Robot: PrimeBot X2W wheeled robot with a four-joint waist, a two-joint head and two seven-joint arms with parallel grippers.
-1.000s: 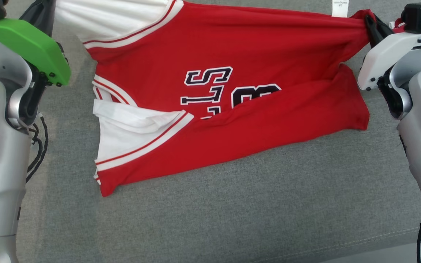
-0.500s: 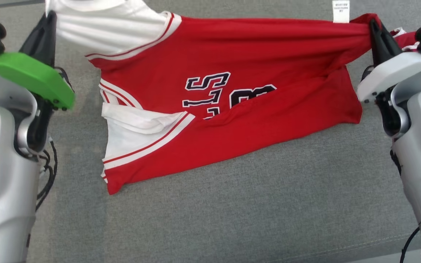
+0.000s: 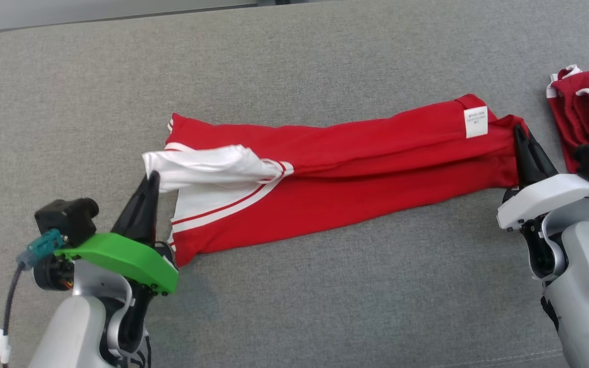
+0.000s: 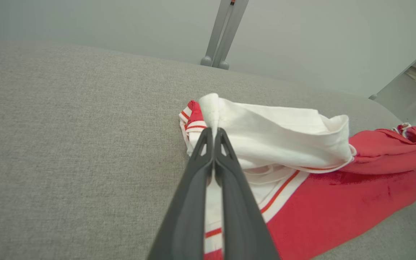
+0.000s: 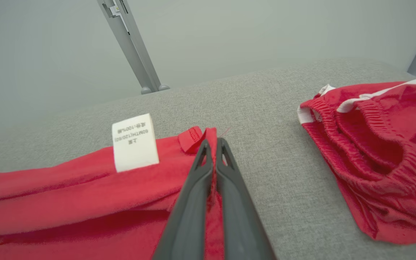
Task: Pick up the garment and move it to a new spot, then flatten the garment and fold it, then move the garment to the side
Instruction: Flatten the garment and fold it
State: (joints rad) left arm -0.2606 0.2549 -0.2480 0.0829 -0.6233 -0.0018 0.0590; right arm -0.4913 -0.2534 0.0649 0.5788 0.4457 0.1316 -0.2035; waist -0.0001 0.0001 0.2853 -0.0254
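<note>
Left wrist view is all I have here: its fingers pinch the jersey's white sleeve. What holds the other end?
Observer: The right gripper, its fingers shut on a red corner of the jersey.
Operator: How does the whole garment lie?
Observer: In the head view, as one long, narrow folded band on the grey cushion.
Operator: Anything past that right end?
Observer: A pair of red shorts with an elastic waistband, lying apart from the jersey.

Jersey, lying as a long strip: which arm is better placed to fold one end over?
Probably the right. The right pincer is shut on the jersey at its flat red hem corner, so the body should follow. The left pincer grips the loose white sleeve, which may pull out.
</note>
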